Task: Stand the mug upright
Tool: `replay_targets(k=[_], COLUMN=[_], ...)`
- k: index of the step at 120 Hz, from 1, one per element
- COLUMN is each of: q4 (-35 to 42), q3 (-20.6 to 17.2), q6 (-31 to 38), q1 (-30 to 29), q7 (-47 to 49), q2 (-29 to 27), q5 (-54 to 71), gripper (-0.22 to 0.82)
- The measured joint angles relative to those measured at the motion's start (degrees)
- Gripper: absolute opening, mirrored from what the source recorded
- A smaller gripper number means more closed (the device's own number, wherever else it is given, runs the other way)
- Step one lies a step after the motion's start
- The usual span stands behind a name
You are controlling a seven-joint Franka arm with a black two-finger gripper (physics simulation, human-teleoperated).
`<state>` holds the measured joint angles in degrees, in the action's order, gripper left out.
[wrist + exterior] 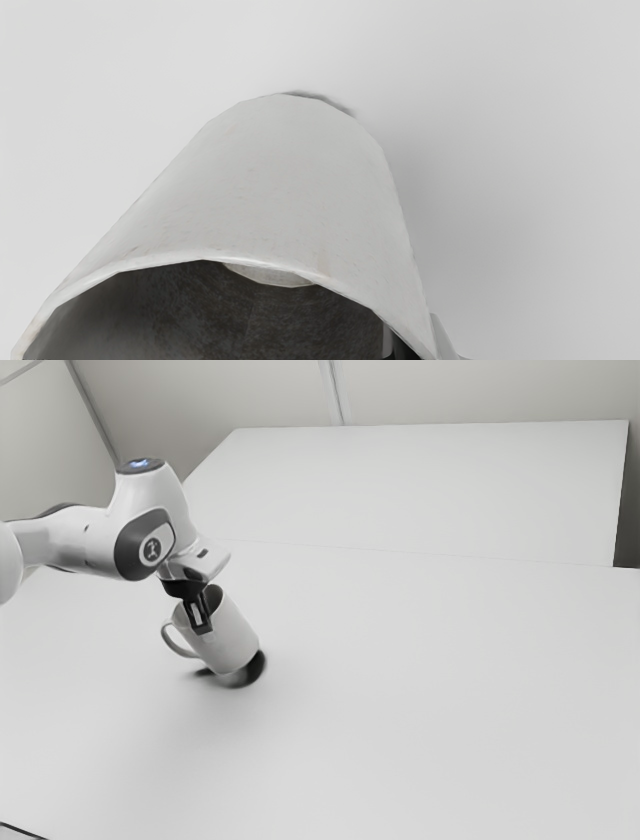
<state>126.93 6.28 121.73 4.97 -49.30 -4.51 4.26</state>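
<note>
The mug (232,642) was approx. partway up on the exterior view's left, mouth raised, base slanting to that view's right, near or on the table (420,700) (couldn't tell which). The gripper (203,629) had its wall pinched, one finger in, one out; straightening & release remained, AFAICT.

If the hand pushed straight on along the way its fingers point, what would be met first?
Probably the table: the hand grips the tilted mug by its wall, so the mug's lower end would likely meet it first. Any remaining gap there is unclear.
</note>
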Motion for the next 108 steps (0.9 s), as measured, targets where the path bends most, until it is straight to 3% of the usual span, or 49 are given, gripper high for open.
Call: replay_targets(k=[17,40,58,83,108], q4=[0.3,0.3,0.3,-0.4,-4.1], q3=[-0.3,-0.5,-0.5,0.0,0.4], q6=[1.7,2.5,2.6,2.1,-1.3], q1=[0.1,1.3,1.2,1.3,0.8], q7=[0.6,1.2,1.6,3.3,13.7], q2=[0.1,0.2,0.1,-0.3,-3.4], q5=[1.0,1.2,1.3,1.0,-1.4], gripper=[-0.17,0.24,0.42,0.54,0.58])
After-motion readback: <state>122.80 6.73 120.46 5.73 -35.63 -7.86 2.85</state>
